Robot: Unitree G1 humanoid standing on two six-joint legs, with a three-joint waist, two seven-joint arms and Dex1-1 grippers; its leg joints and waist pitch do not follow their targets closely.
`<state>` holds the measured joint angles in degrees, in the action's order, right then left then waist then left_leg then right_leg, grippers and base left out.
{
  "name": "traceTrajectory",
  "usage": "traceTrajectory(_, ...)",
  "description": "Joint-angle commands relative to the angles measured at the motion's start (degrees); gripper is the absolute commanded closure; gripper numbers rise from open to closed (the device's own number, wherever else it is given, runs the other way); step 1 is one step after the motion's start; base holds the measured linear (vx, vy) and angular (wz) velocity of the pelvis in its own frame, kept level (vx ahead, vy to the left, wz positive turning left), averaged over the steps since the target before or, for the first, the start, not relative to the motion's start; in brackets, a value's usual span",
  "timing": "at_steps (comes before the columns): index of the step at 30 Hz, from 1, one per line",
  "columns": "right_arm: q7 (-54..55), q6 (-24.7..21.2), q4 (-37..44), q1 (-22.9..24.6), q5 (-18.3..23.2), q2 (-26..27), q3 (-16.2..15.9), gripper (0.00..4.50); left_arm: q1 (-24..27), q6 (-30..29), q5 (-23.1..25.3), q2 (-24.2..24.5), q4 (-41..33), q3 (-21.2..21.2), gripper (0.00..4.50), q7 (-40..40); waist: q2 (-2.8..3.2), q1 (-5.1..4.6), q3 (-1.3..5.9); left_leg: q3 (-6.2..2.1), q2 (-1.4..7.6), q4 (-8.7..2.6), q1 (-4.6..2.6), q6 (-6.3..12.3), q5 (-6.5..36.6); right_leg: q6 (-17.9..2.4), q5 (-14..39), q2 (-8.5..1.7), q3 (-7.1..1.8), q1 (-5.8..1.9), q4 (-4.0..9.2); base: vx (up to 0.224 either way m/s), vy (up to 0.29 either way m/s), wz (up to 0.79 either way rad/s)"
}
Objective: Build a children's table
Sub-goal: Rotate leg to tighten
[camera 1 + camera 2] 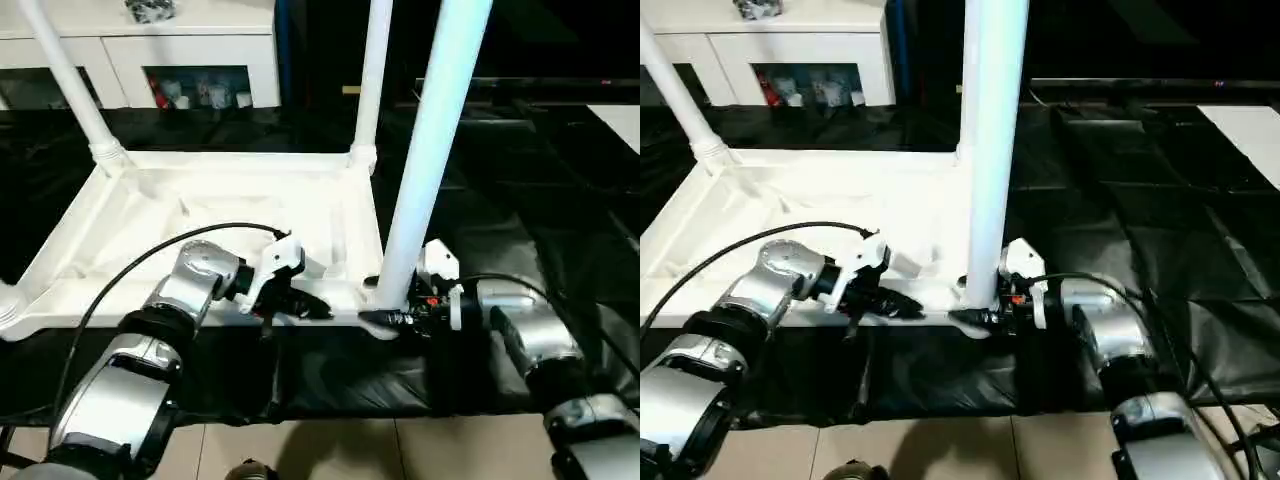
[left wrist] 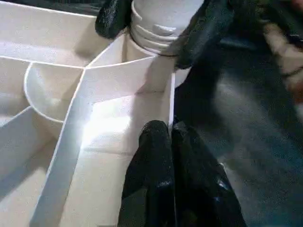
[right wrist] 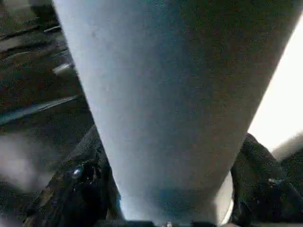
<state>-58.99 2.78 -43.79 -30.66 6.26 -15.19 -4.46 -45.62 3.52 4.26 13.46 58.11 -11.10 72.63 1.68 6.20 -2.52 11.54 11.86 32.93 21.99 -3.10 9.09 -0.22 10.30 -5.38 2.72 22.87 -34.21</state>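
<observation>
The white table top (image 1: 200,215) lies upside down on black cloth, ribbed underside up. Two legs stand in its far corner sockets, the far left leg (image 1: 70,85) leaning and the far right leg (image 1: 372,80) upright. A third leg (image 1: 430,150) stands in the near right socket. My right gripper (image 1: 385,318) is shut on that leg's base, a black finger (image 3: 75,189) on each side. My left gripper (image 1: 310,305) is shut on the table top's near rim (image 2: 171,101), just left of that socket, with the thin wall pinched between its fingers (image 2: 151,179).
A white glass-door cabinet (image 1: 190,60) stands behind the work surface. Black cloth (image 1: 500,200) covers the surface to the right and front. Tiled floor (image 1: 330,450) shows below the near edge. A black cable (image 1: 130,265) arcs over my left forearm.
</observation>
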Motion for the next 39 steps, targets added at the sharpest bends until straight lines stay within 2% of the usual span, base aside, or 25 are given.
traceTrajectory(1, 13.0, -1.5, -4.6, -1.2, -2.4, 5.0, -0.4, 1.78, -3.0, -1.9, -0.6, -5.6, 0.0, 1.0, 4.50, -8.4, 0.04, -0.53, 3.09, -0.96, 1.45, -4.32, -1.78, -0.69, 20.0, -12.6, 19.4, -3.10, -1.42, -1.83, 4.56, 0.000, 0.000, 0.00)
traceTrajectory(2, 14.7, -1.7, -5.0, -1.4, -2.5, 5.4, 0.0, 1.78, -3.1, -2.2, -0.5, -6.1, 0.1, 1.0, 4.50, -9.2, -0.13, -0.87, 3.04, -1.17, 1.40, -4.42, -2.00, -1.52, 21.4, -11.5, 22.4, -3.25, -1.45, -1.67, 5.04, 0.000, 0.000, 0.00)
traceTrajectory(4, 26.1, -2.8, -7.6, -2.7, -3.3, 8.2, 2.2, 1.78, -3.6, -4.3, -0.4, -9.3, 0.6, 1.1, 4.50, -14.5, -0.07, -1.60, 3.11, -1.25, 1.38, -4.56, -1.76, -1.96, 20.8, -11.1, 21.1, -2.99, -1.57, -1.58, 4.98, 0.000, 0.000, 0.00)
traceTrajectory(5, 26.1, -2.8, -7.6, -2.7, -3.3, 8.2, 2.2, 1.78, -3.6, -4.3, -0.4, -9.3, 0.6, 1.1, 4.50, -14.5, -0.24, -1.70, 3.17, -1.22, 1.24, -4.52, -1.78, -1.77, 20.9, -11.0, 20.8, -2.88, -1.51, -1.65, 5.04, 0.000, 0.000, 0.00)
traceTrajectory(6, 28.9, -3.2, -8.2, -3.2, -3.4, 9.1, 2.7, 1.78, -3.7, -4.9, -0.5, -10.2, 0.6, 1.3, 4.50, -16.0, -0.56, -1.77, 3.21, -1.14, 1.09, -4.41, -1.53, -0.83, 20.4, -10.8, 20.0, -2.81, -1.53, -1.87, 5.11, 0.000, 0.000, 0.00)
traceTrajectory(8, 36.3, -3.7, -10.7, -5.4, -2.9, 12.7, 4.4, 1.78, -3.6, -4.7, 0.4, -12.9, 0.6, 0.7, 4.50, -19.9, -0.32, -2.10, 3.31, -1.07, 1.06, -4.28, -1.54, -0.26, 19.3, -11.3, 18.2, -2.80, -1.67, -1.64, 4.98, 0.000, 0.000, 0.00)
traceTrajectory(9, 38.0, -2.7, -11.4, -6.2, -3.4, 13.7, 4.3, 1.78, -3.5, -4.2, 1.0, -13.5, 0.6, 0.2, 4.50, -20.7, -0.02, -2.15, 3.29, -1.11, 1.01, -4.29, -1.46, -0.23, 19.3, -11.3, 18.3, -2.82, -1.62, -1.67, 5.02, 0.000, 0.000, 0.00)
traceTrajectory(11, 39.2, -0.9, -12.0, -6.9, -3.5, 14.6, 4.5, 1.78, -3.3, -4.1, 1.1, -13.7, 0.7, 0.2, 4.50, -21.1, -0.14, -2.30, 3.28, -1.00, 0.93, -4.19, -1.55, 0.06, 19.7, -10.9, 18.7, -2.78, -1.57, -1.58, 5.25, 0.000, 0.000, 0.00)
traceTrajectory(12, 39.2, -0.9, -12.0, -6.9, -3.5, 14.6, 4.5, 1.78, -3.3, -4.1, 1.1, -13.7, 0.7, 0.2, 4.50, -21.1, -0.07, -2.45, 3.35, -1.06, 0.91, -4.23, -1.32, 0.31, 19.4, -10.8, 18.1, -2.77, -1.54, -1.77, 5.16, 0.000, 0.000, 0.00)
traceTrajectory(13, 40.1, -0.3, -12.5, -7.2, -3.6, 15.0, 4.8, 1.22, -3.3, -4.4, 1.1, -13.9, 0.6, 0.4, 4.50, -21.6, 0.05, -2.55, 3.37, -1.06, 0.94, -4.26, -1.28, 0.52, 19.1, -10.8, 17.4, -2.67, -1.50, -1.78, 5.11, 0.000, 0.000, 0.00)
traceTrajectory(15, 39.5, 0.8, -12.3, -7.4, -3.5, 15.1, 5.0, 1.06, -3.2, -4.1, 1.5, -13.4, 0.6, 0.4, 4.50, -21.8, 0.08, -2.68, 3.35, -1.05, 0.99, -4.30, -1.31, 0.69, 19.7, -10.9, 17.3, -2.64, -1.45, -1.77, 5.16, 0.000, 0.000, 0.00)
traceTrajectory(18, 36.1, 1.9, -11.7, -7.0, -3.9, 13.5, 4.3, 0.99, -2.7, -3.1, 1.5, -11.6, 0.1, 0.5, 4.50, -20.4, 0.01, -2.69, 3.37, -1.02, 1.03, -4.29, -1.22, 1.04, 19.7, -11.2, 16.3, -2.62, -1.48, -1.82, 5.04, 0.000, 0.000, 0.00)
traceTrajectory(20, 31.6, 2.4, -11.0, -6.2, -3.5, 11.5, 4.0, 0.74, -2.1, -1.3, 1.4, -9.9, -0.4, 0.2, 4.50, -17.4, -0.06, -2.64, 3.39, -1.00, 0.95, -4.23, -1.11, 1.48, 19.5, -11.3, 16.1, -2.62, -1.42, -2.02, 5.06, 0.000, 0.000, 0.00)
traceTrajectory(22, 29.6, 2.9, -10.6, -5.7, -3.4, 10.5, 3.6, 0.55, -1.8, -0.3, 1.2, -9.1, -0.7, 0.0, 4.50, -15.6, -0.19, -2.53, 3.53, -0.96, 1.07, -4.10, -0.77, 2.17, 17.3, -11.8, 13.2, -2.65, -1.40, -2.29, 4.60, 0.000, 0.000, 0.00)
traceTrajectory(27, 15.0, 4.6, -7.2, -3.1, -3.6, 4.9, 0.0, 0.55, -0.8, 2.1, 0.4, -5.5, -1.9, -0.9, 4.50, -5.8, 0.02, -1.96, 3.77, -0.55, 1.30, -3.52, -0.80, 4.41, 13.6, -14.9, 5.3, -2.43, -1.23, -2.45, 3.73, 0.000, 0.000, 0.00)
traceTrajectory(29, 7.5, 4.8, -4.8, -1.7, -2.6, 3.0, -1.4, 0.55, -0.7, 2.6, 0.4, -4.3, -1.9, -1.2, 4.50, -3.2, -0.10, -1.42, 3.75, -0.47, 1.38, -3.36, -0.89, 5.28, 13.3, -15.3, 4.0, -2.41, -1.24, -2.53, 3.57, 0.000, 0.000, 0.00)
traceTrajectory(30, 4.2, 4.8, -3.7, -1.1, -2.2, 2.3, -2.0, 0.55, -0.7, 2.6, 0.2, -3.9, -1.8, -1.1, 4.50, -2.2, -0.10, -1.42, 3.75, -0.47, 1.38, -3.36, -0.89, 5.28, 13.3, -15.3, 4.0, -2.41, -1.24, -2.53, 3.57, 0.000, 0.000, 0.00)
traceTrajectory(32, -2.2, 3.5, -1.4, -0.1, -0.7, 0.7, -2.9, 0.55, -0.8, 3.2, -0.1, -3.0, -1.5, -1.2, 4.50, 0.6, -0.06, -0.83, 3.73, -0.49, 1.55, -3.44, -1.10, 5.47, 13.5, -15.9, 3.5, -2.46, -1.27, -2.53, 3.46, 0.000, 0.000, 0.00)
traceTrajectory(34, -6.1, 2.5, -0.1, 0.2, 0.3, -0.4, -3.5, 0.55, -0.6, 3.6, -0.6, -2.1, -1.8, -1.3, 4.50, 3.3, -0.26, -0.84, 3.65, -0.53, 1.55, -3.57, -1.09, 5.27, 14.3, -15.9, 5.1, -2.51, -1.23, -2.56, 3.54, 0.000, 0.000, 0.00)
traceTrajectory(36, -8.4, 1.9, 0.6, 0.3, 0.7, -1.1, -4.1, 0.55, -0.5, 3.4, -1.1, -1.6, -2.2, -1.5, 4.50, 5.3, -0.11, -0.79, 3.62, -0.53, 1.62, -3.60, -1.16, 4.90, 14.9, -16.0, 6.4, -2.62, -1.29, -2.46, 3.64, 0.000, 0.000, 0.00)
traceTrajectory(37, -10.5, 1.2, 1.0, 0.3, 1.0, -1.8, -4.6, 0.71, -0.4, 3.5, -1.2, -1.0, -2.5, -1.7, 4.50, 7.0, -0.27, -0.75, 3.55, -0.49, 1.63, -3.68, -1.26, 4.41, 15.6, -15.9, 7.8, -2.62, -1.37, -2.38, 3.79, 0.000, 0.000, 0.00)
traceTrajectory(39, -12.3, 0.8, 1.2, 0.3, 0.9, -2.3, -5.0, 0.81, -0.3, 3.5, -1.4, -0.6, -2.8, -1.9, 4.50, 8.4, -0.21, -0.72, 3.56, -0.57, 1.68, -3.73, -1.23, 4.05, 15.5, -15.7, 8.6, -2.74, -1.38, -2.39, 3.78, 0.000, 0.000, 0.00)
